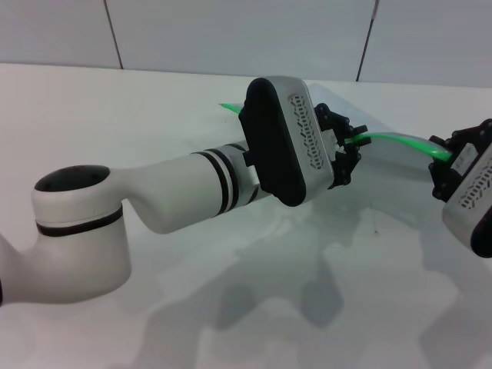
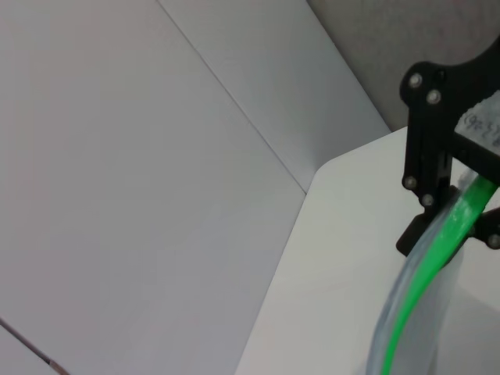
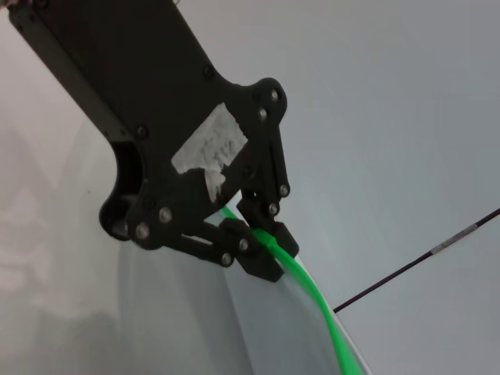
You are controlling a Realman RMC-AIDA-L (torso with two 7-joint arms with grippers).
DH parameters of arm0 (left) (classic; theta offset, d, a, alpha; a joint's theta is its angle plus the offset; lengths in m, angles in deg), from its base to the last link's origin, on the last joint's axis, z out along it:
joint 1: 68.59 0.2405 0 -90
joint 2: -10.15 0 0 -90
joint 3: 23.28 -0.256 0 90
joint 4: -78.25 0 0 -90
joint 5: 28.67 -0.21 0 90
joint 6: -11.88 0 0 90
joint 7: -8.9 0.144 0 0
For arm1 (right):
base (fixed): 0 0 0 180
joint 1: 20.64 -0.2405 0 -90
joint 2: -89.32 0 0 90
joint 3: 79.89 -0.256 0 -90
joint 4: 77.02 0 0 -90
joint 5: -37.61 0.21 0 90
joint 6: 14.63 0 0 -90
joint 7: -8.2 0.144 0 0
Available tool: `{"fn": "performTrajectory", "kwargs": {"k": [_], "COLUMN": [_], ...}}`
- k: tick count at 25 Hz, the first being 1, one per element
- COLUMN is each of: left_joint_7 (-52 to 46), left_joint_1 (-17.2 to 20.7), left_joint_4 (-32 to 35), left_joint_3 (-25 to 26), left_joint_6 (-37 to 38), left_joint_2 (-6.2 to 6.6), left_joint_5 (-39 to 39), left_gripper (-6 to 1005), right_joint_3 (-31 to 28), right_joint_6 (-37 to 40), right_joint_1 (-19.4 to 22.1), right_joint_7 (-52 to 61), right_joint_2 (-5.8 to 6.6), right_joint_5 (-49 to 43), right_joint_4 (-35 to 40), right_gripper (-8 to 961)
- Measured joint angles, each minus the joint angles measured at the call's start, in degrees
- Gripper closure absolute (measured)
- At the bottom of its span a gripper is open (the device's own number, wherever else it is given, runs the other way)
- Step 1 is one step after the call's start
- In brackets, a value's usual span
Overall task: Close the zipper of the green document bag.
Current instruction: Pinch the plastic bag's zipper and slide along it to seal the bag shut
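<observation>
Left hand (image 1: 347, 147) pinches zipper (image 1: 400, 141) mid-strip; right hand (image 1: 442, 163) at its 3 o'clock pinches zipper too, green document bag (image 1: 388, 165) lifted off table (image 1: 115, 115).

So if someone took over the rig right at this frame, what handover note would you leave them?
Left gripper: shut on the zipper, mid-strip, above the table.
Right gripper: shut on the same green strip, nearer its right end.
The green document bag hangs lifted between both grippers, zipper edge up and bowed.
Done: both grips set on the strip.
Left: the slider tab is not visible, so how much is zipped cannot be told; check that, then run the closure along the strip.
</observation>
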Motion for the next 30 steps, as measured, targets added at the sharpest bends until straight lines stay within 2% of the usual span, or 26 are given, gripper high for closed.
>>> {"fn": "performTrajectory", "kwargs": {"k": [17, 30], "left_joint_7": [-0.3, -0.5], "left_joint_1": [0.4, 2.4], "left_joint_4": [2.2, 6.4], "left_joint_3": [2.1, 7.9], "left_joint_6": [0.4, 0.1], "left_joint_2": [-0.09, -0.08], "left_joint_5": [0.2, 0.5], "left_gripper": [913, 915], "right_joint_3": [-0.9, -4.3], "right_joint_6": [0.0, 0.0], "right_joint_1": [0.3, 0.6], "right_joint_7": [0.1, 1.2], "right_joint_2": [-0.09, -0.18], "right_joint_5": [0.0, 0.0], "right_joint_4": [0.4, 0.1], "right_gripper": [864, 861]}}
